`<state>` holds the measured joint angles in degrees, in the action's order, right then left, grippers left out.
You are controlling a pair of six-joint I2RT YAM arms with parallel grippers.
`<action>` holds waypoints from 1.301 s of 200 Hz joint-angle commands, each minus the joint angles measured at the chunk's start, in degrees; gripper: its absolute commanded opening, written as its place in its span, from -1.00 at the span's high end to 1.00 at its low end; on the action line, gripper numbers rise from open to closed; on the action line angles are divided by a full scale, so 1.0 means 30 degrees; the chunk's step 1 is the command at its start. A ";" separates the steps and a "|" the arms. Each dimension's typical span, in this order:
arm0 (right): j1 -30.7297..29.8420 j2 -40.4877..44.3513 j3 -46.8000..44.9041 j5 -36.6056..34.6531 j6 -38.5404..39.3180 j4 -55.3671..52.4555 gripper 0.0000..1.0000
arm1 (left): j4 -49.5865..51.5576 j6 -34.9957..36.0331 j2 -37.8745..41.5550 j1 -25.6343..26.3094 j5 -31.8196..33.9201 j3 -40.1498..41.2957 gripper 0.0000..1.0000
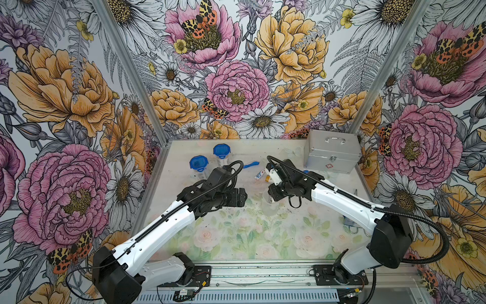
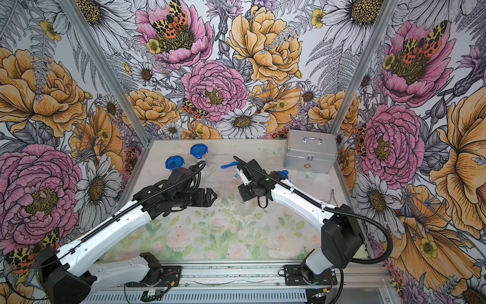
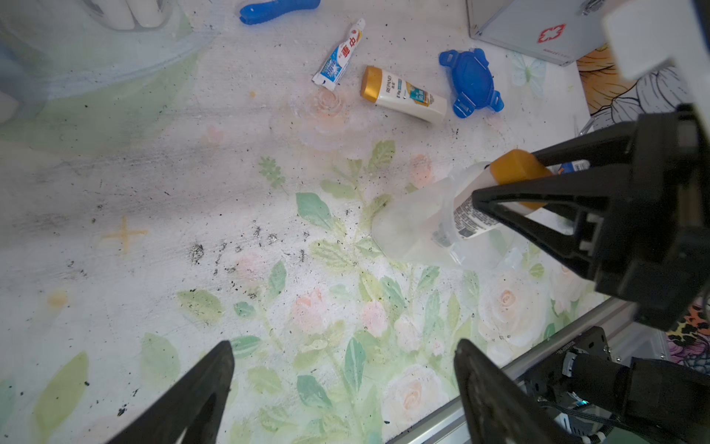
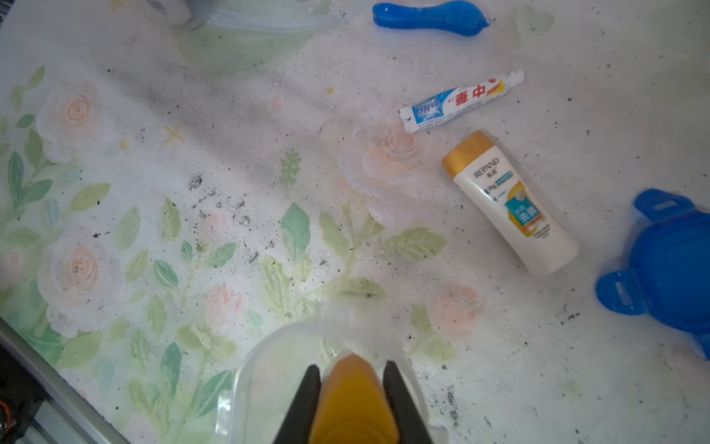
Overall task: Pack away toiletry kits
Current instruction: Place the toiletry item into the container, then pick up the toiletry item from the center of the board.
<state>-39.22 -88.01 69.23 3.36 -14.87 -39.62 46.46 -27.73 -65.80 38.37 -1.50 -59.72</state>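
My right gripper (image 4: pixel 351 369) is shut on the gold cap of a small white bottle (image 4: pixel 353 399), which hangs bottom-down into an open clear cup (image 4: pixel 246 369) standing mid-table (image 1: pixel 268 204). In the left wrist view the same bottle (image 3: pixel 515 169) slants into the cup (image 3: pixel 415 230). Beyond the cup lie a second white bottle (image 4: pixel 511 203), a toothpaste tube (image 4: pixel 461 100), a blue toothbrush (image 4: pixel 430 17) and a loose blue four-tabbed lid (image 4: pixel 668 265). My left gripper (image 3: pixel 344 346) hovers open and empty to the left of the cup (image 1: pixel 243 196).
Two clear cups with blue lids on (image 1: pixel 198 163) (image 1: pixel 221 151) stand at the back left. A silver metal case (image 1: pixel 332 155) with a handle sits closed at the back right. A small metal tool (image 2: pixel 332 196) lies near the right edge.
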 commanded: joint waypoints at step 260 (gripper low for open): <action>0.5760 -0.9517 1.3447 0.2865 0.4716 -1.0111 -0.38 | -0.0138 -0.0697 -0.0308 -0.0617 -0.1712 -0.0735 -0.97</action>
<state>-22.39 -110.67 107.61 12.64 -8.78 -60.55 46.46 -28.56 -67.07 36.97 -4.69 -59.92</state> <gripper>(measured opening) 0.687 0.975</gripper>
